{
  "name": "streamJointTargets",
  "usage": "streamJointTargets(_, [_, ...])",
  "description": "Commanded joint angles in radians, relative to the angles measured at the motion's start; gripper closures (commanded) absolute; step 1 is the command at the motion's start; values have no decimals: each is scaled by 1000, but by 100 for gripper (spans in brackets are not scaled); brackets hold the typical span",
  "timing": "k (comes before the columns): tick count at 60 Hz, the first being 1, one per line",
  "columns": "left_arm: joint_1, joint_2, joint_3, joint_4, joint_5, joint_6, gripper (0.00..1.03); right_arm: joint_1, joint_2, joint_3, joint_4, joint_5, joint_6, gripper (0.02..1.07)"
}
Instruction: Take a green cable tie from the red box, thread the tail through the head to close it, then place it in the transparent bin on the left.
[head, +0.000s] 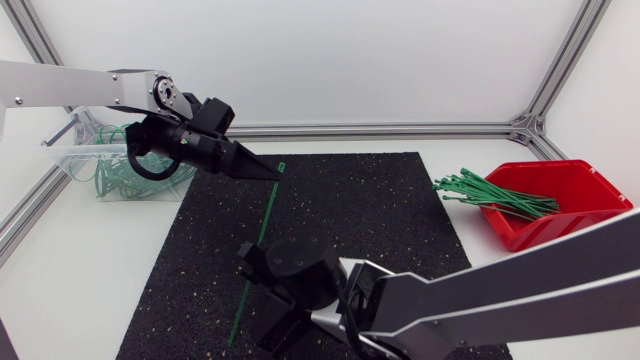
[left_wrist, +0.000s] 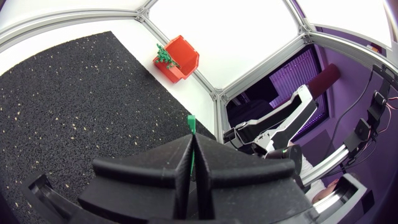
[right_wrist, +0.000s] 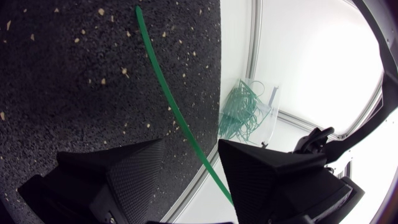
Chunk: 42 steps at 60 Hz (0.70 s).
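One green cable tie (head: 262, 235) stretches down the black mat (head: 390, 210) at centre frame. The left gripper (head: 270, 174) pinches its upper end, and the right gripper (right_wrist: 191, 146), fingers spread wide, straddles its tail. The red box (head: 590, 195) sits at right, the transparent bin (head: 72, 155) at upper left.

White worktop (head: 400, 80). Black speckled mat (head: 380, 220) lies flat on it, under the left hand (head: 274, 175) and the right hand (head: 256, 295). Red box (head: 580, 185) of green cable ties (head: 495, 195) sits off the mat, well out from the right hand. Transparent bin (head: 60, 150) with looped ties (head: 120, 178) sits behind the left hand, just off the mat.
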Motion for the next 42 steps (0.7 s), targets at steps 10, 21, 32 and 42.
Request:
streamJointTargets(10, [-5, 43, 13, -8, 13, 28, 100, 26, 63, -26, 27, -51, -21, 48])
streamJointTargets(21, [-7, 49, 13, -12, 13, 28, 100, 52, 103, -19, 50, -88, -18, 48])
streamJointTargets(32, [-3, 52, 9, -12, 13, 28, 100, 73, 161, -9, 87, -108, -10, 48])
streamJointTargets(42, [0, 54, 16, -12, 13, 28, 100, 78, 158, -4, 89, -119, -4, 56])
